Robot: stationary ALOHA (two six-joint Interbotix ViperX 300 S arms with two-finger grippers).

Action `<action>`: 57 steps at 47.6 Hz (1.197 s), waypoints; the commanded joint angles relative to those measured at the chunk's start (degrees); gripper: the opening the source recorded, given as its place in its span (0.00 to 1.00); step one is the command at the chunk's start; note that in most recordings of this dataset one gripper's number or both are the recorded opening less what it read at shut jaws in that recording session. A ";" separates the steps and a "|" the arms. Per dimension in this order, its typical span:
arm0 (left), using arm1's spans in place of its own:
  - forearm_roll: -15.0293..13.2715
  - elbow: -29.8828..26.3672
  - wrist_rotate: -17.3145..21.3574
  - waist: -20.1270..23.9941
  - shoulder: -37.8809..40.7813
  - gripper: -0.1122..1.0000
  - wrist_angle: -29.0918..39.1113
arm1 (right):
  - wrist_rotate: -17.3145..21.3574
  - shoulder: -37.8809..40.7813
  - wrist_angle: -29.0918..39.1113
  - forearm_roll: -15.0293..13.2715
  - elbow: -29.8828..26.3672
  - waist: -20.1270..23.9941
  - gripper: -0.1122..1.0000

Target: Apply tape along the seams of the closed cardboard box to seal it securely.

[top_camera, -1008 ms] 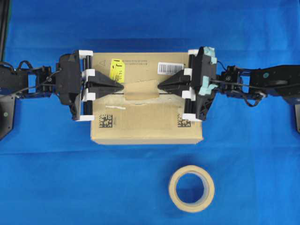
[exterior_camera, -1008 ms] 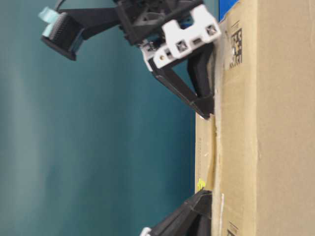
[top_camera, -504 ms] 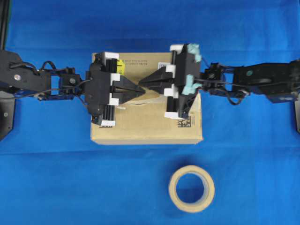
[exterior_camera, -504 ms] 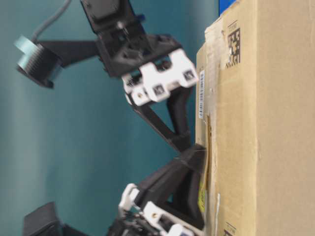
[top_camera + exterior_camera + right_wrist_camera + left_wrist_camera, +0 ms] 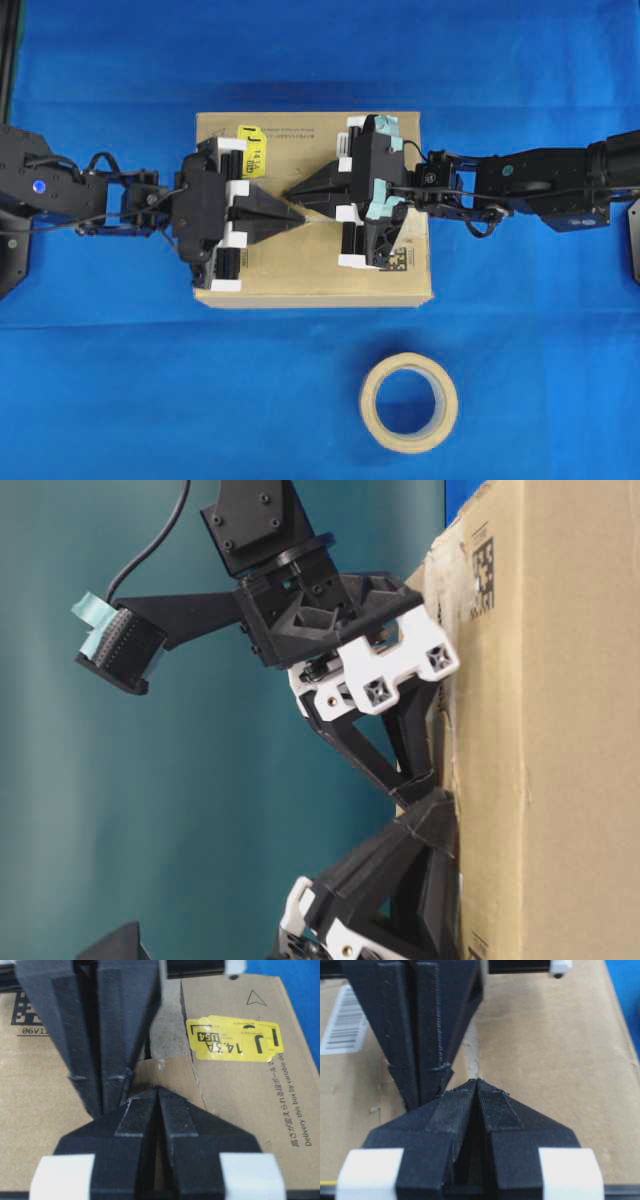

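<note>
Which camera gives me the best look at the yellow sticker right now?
The right wrist view: the yellow sticker lies unobstructed, print legible. Overhead shows it small, partly behind the left end effector. The table-level view doesn't show it, and the left wrist view shows only a sliver.

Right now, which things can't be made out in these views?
- The tape: mostly covered by both grippers' fingers in every view; whether it lies flat cannot be told.
- The seams: only a short stretch shows ahead of the left gripper; overhead, both arms cover them.
- The cardboard box: cut off by the table-level frame edge.
- The right gripper: contact with the tape is unclear.
</note>
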 commanded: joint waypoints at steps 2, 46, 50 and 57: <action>0.18 0.70 -0.44 -1.14 -0.44 0.10 0.09 | 0.26 0.00 -0.26 0.53 -0.26 0.53 0.09; -0.18 8.44 -3.60 0.26 -4.31 0.10 0.44 | -0.26 -5.27 -1.58 8.88 10.81 5.71 0.09; -0.09 7.03 -3.52 0.09 -6.86 0.10 1.14 | -0.88 -8.17 -1.41 8.61 10.63 5.71 0.09; -0.09 5.27 -2.37 0.09 -13.62 0.10 5.71 | -1.49 -15.21 -1.05 7.65 11.34 5.71 0.09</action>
